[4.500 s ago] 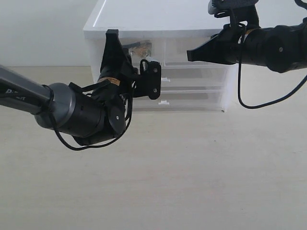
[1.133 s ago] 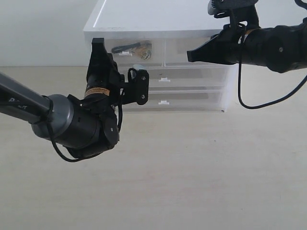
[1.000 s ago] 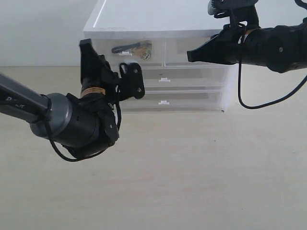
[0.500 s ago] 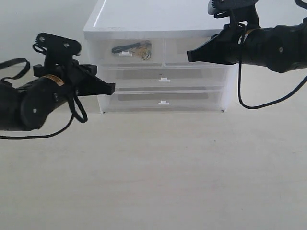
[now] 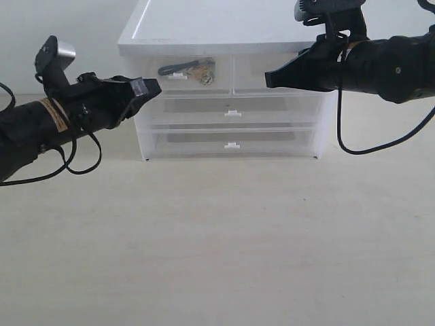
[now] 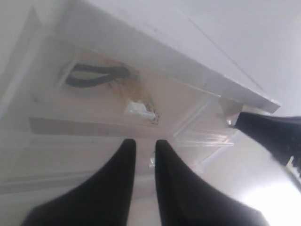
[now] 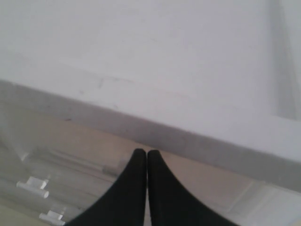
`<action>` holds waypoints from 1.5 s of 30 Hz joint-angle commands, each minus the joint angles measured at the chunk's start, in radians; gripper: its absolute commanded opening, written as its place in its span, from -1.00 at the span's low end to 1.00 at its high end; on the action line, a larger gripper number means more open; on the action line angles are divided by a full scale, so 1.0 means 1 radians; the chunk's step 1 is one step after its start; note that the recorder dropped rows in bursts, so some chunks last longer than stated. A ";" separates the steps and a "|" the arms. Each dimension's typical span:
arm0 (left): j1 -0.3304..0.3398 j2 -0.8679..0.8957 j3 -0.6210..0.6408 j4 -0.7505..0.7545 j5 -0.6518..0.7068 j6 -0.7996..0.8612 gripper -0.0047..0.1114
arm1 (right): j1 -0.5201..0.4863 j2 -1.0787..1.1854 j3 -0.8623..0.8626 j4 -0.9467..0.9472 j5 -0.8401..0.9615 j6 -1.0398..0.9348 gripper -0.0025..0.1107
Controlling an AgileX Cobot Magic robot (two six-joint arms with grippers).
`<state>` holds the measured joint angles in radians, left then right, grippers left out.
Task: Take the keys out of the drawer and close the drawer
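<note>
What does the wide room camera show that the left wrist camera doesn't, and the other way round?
Only the exterior view: the whole cabinet with its two full-width drawers, the table, and both arms reaching in. Only the left wrist view: the left gripper from close up, with a narrow gap between its fingers. Both: the keys lying inside the closed top-left drawer, and the right gripper with its dark tip.
</note>
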<state>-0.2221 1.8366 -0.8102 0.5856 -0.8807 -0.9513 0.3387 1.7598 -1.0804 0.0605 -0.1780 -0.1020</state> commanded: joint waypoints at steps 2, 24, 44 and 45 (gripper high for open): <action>0.052 0.098 -0.056 0.112 -0.082 -0.314 -0.29 | -0.009 0.019 -0.028 0.008 -0.199 0.009 -0.96; 0.061 0.195 -0.207 0.185 -0.139 -0.504 -0.26 | -0.009 0.019 -0.028 0.008 -0.199 0.009 -0.96; 0.027 0.197 -0.250 0.115 -0.118 -0.583 -0.32 | -0.009 0.019 -0.028 0.008 -0.207 0.009 -0.96; 0.027 0.199 -0.250 0.109 -0.116 -0.583 -0.38 | -0.009 0.019 -0.028 0.008 -0.207 0.009 -0.96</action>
<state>-0.1897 2.0339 -1.0546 0.7563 -0.9897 -1.5303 0.3387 1.7598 -1.0804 0.0587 -0.1780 -0.0963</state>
